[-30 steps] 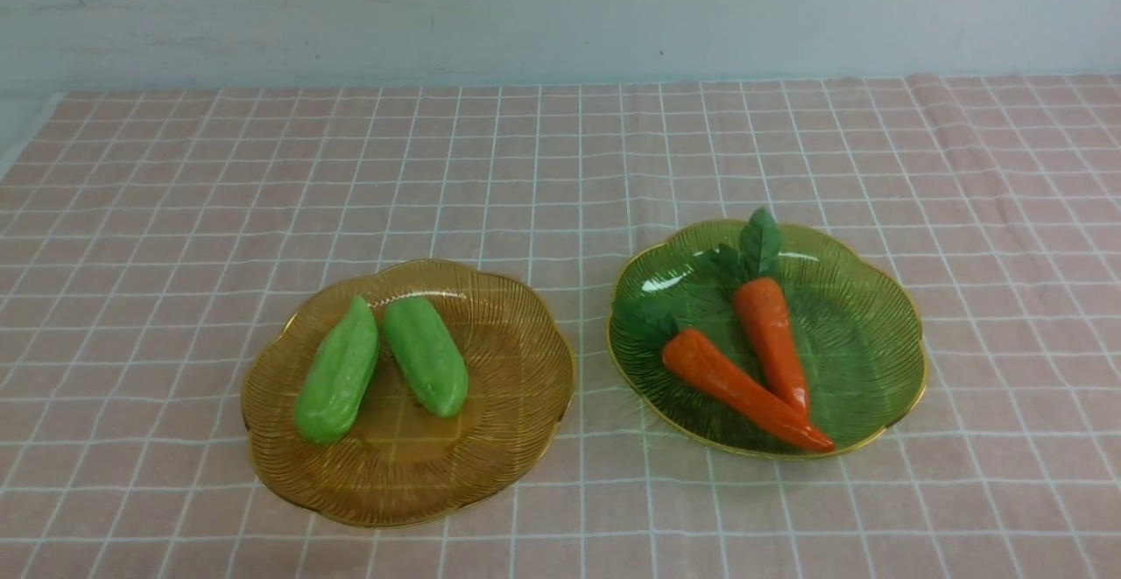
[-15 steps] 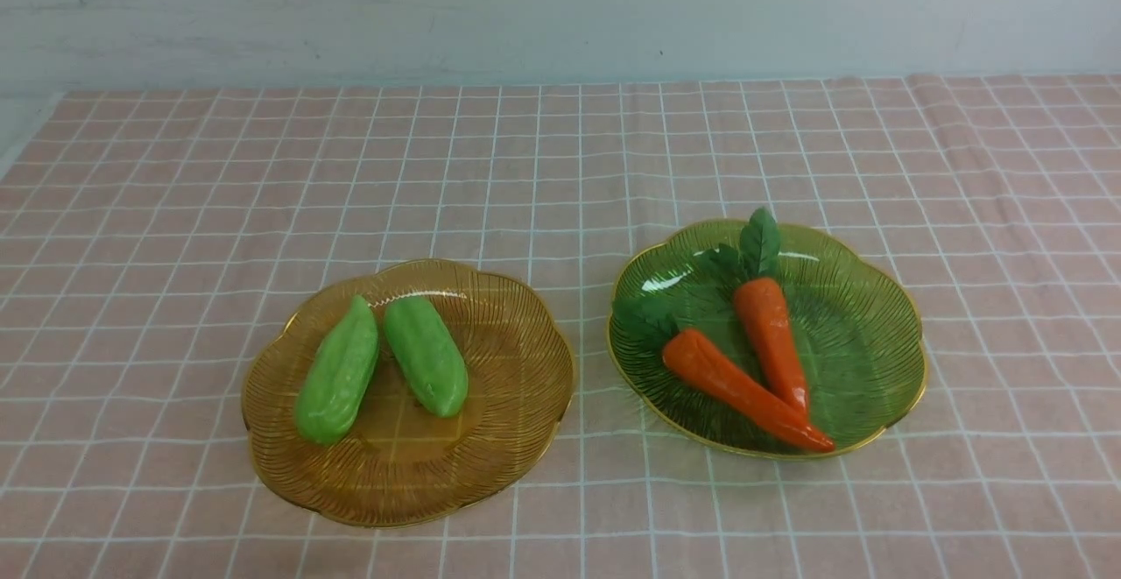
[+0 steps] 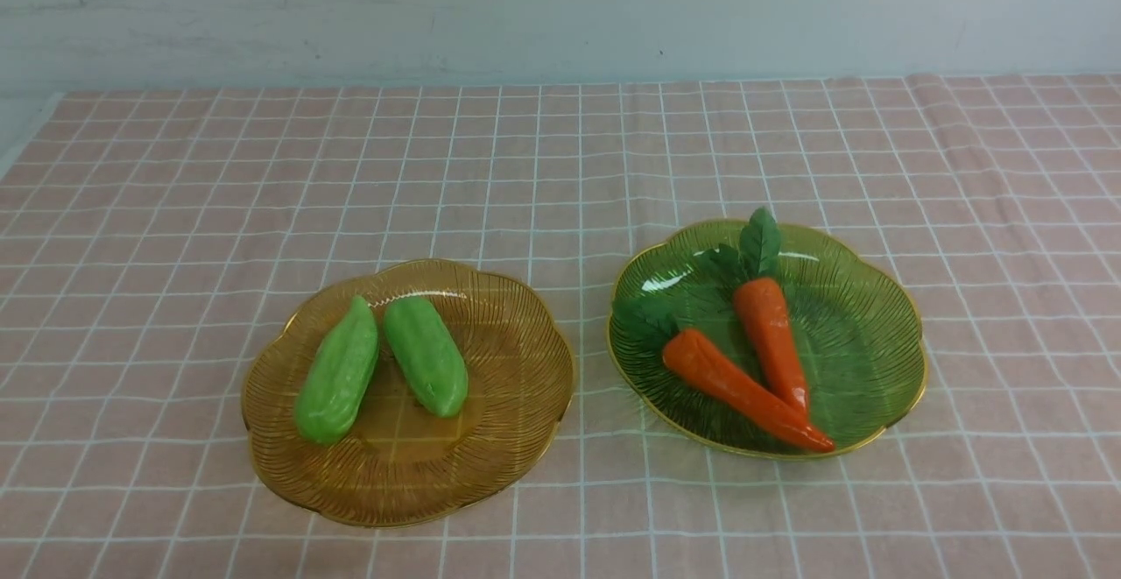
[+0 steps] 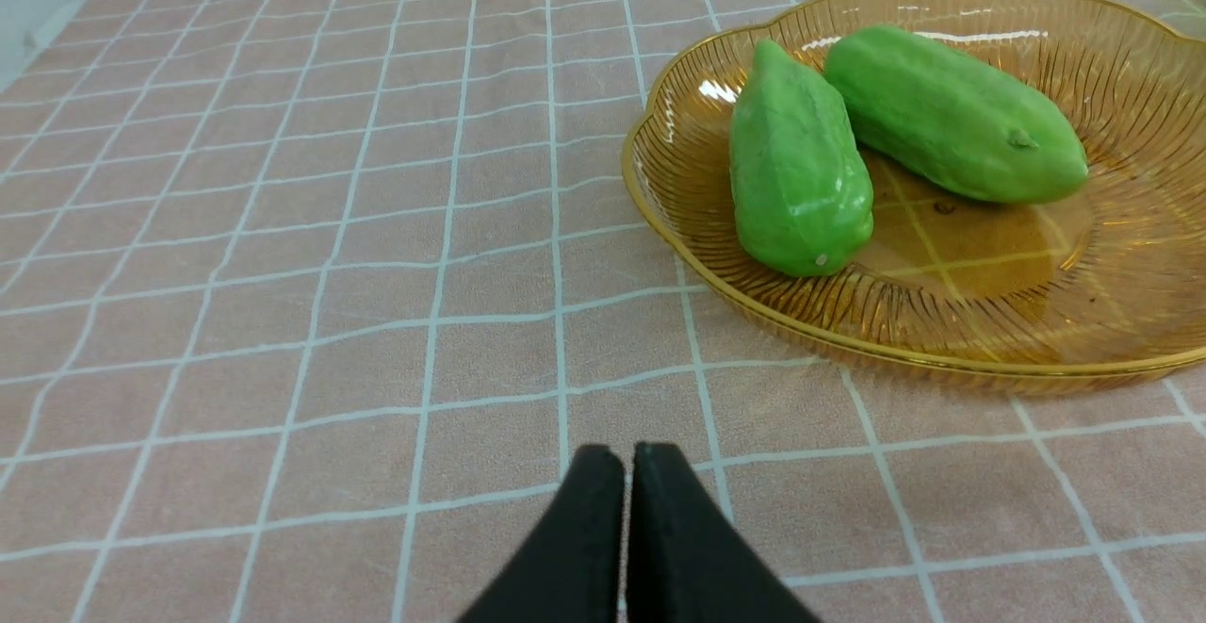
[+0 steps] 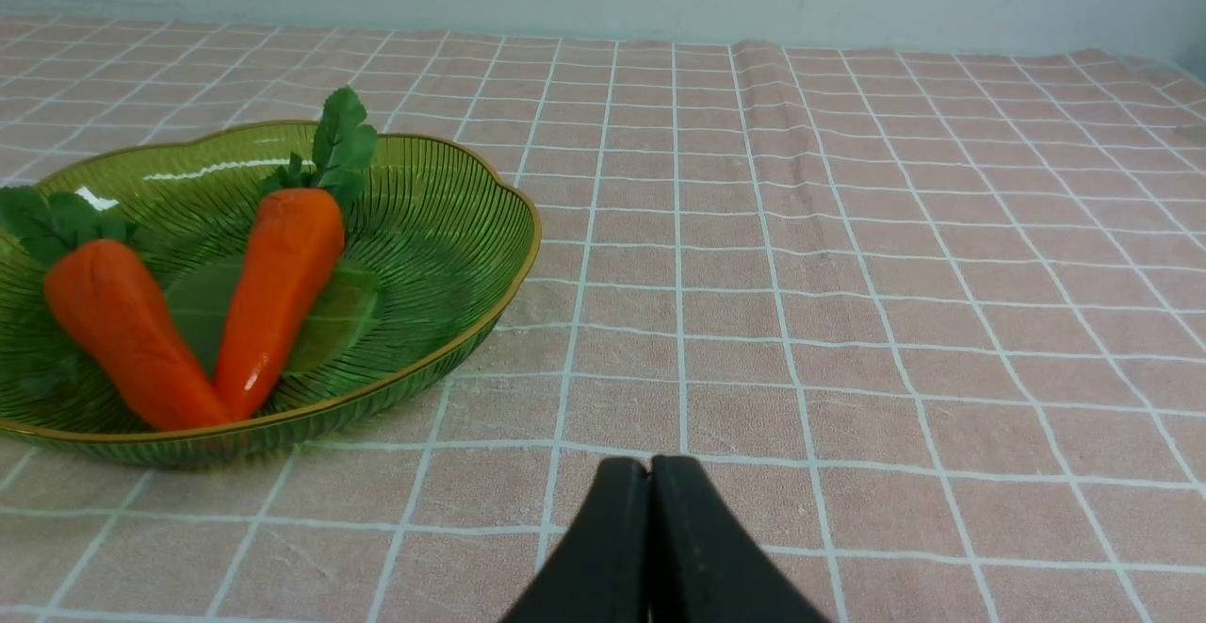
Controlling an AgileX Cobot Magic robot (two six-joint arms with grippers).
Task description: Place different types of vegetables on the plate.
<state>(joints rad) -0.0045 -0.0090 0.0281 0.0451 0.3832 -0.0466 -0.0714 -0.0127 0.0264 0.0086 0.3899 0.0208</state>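
Two light-green gourds (image 3: 337, 373) (image 3: 426, 355) lie side by side on an amber plate (image 3: 508, 386); they also show in the left wrist view (image 4: 796, 166) (image 4: 952, 114). Two orange carrots (image 3: 731, 386) (image 3: 771, 338) with green tops lie on a green plate (image 3: 867, 334), also in the right wrist view (image 5: 118, 331) (image 5: 278, 284). My left gripper (image 4: 628, 453) is shut and empty over the cloth, short of the amber plate (image 4: 942, 321). My right gripper (image 5: 650, 466) is shut and empty, beside the green plate (image 5: 452, 227). Neither gripper shows in the front view.
A pink checked cloth (image 3: 560, 158) covers the table. A pale wall (image 3: 560, 10) runs along the back. The cloth's left edge (image 3: 26, 141) shows at the far left, and a fold (image 5: 782, 133) runs through the cloth in the right wrist view.
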